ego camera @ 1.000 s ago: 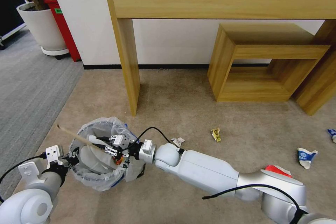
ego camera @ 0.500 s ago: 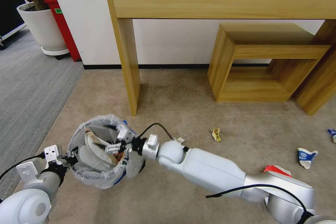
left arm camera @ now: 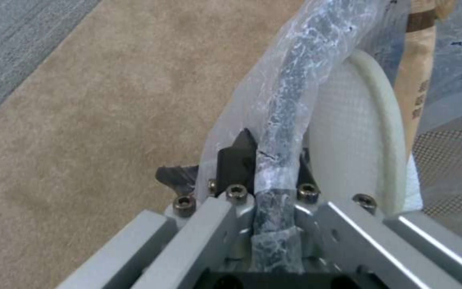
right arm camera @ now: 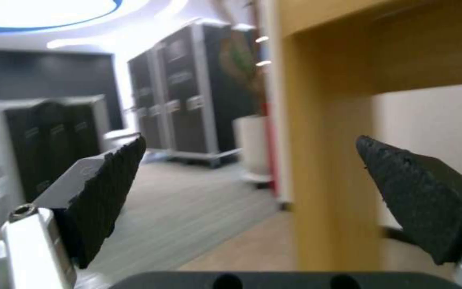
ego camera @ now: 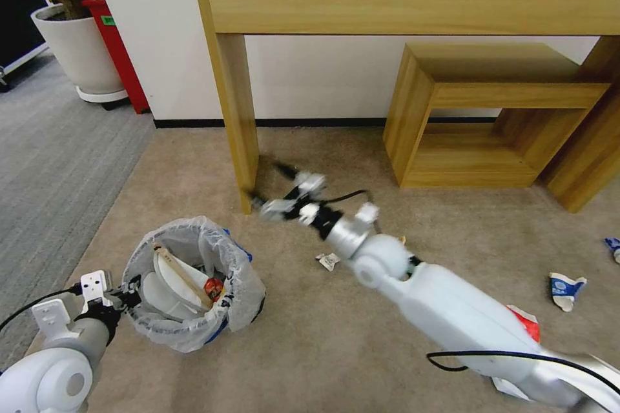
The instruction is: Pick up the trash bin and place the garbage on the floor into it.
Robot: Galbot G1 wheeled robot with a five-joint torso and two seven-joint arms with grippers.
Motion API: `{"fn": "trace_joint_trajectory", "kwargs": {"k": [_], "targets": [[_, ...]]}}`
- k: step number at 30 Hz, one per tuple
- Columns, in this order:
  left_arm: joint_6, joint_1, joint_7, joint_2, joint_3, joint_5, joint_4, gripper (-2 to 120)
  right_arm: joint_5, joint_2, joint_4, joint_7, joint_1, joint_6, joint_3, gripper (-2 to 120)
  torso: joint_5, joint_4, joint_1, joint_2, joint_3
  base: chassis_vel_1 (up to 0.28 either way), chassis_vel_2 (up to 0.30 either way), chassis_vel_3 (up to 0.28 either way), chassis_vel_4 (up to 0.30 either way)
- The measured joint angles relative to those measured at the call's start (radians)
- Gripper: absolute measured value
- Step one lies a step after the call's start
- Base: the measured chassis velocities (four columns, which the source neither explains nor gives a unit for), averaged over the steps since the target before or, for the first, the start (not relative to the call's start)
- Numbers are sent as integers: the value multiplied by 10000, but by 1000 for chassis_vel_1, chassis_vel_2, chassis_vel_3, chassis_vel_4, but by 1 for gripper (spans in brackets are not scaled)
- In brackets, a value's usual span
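Withdrawn from the trash bin (ego camera: 194, 284), the right gripper (ego camera: 274, 190) now hangs empty with fingers spread beside the table leg (ego camera: 237, 122). Left wrist view: the left gripper (left arm camera: 266, 160) is clenched on the bin's bagged rim. Wooden stick (ego camera: 181, 274) lies inside; open carpet (ego camera: 336, 329) surrounds the bin.

Table leg (ego camera: 237, 135) blocks ahead of right gripper (ego camera: 274, 190); carpet (ego camera: 361, 335) beside lies open.
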Motion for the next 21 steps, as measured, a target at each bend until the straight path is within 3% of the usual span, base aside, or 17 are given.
{"fn": "trace_joint_trajectory", "kwargs": {"k": [1,3,5,8,9,12,13,14,16,21], "targets": [[0,0,0,0,0,0,0,0,0,0,0,0,0,0,0,100,0,0,0,0,0,0,0,0,0],[-1,1,23,4,28,26,-93,0,27,-315,533,240,-777,-248,1419,100,-4,-1,0,0,-2,0,0,0,0],[-1,4,35,5,30,36,-123,0,9,-378,639,296,-987,-303,1733,100,-4,-4,0,0,-2,0,0,0,0],[-78,166,190,-27,-47,140,-360,0,-113,-536,1083,617,-2178,-413,3515,100,-2,-2,0,0,-1,0,0,0,0],[-78,166,190,-27,-47,140,-360,0,-113,-536,1083,617,-2178,-413,3515,100,-2,-2,0,0,-1,0,0,0,0],[-102,215,247,27,-75,170,-430,0,-476,-499,1472,937,-3171,-469,5061,100,0,2,0,0,-1,0,0,0,0],[-102,215,247,27,-75,170,-430,0,-476,-499,1472,937,-3171,-469,5061,100,0,2,0,0,-1,0,0,0,0],[-104,184,266,116,-76,158,-424,0,-944,-394,1746,1141,-3901,-540,6063,100,-5,0,0,0,-2,0,0,0,0],[-113,125,295,249,-71,116,-312,0,-1410,-150,2004,1235,-4877,-526,7034,100,0,-3,0,0,-2,0,0,0,0],[-122,11,358,398,23,82,-118,0,-1959,703,2323,1151,-6385,-257,8114,100,-3,-1,0,0,-2,0,0,0,0]]}}
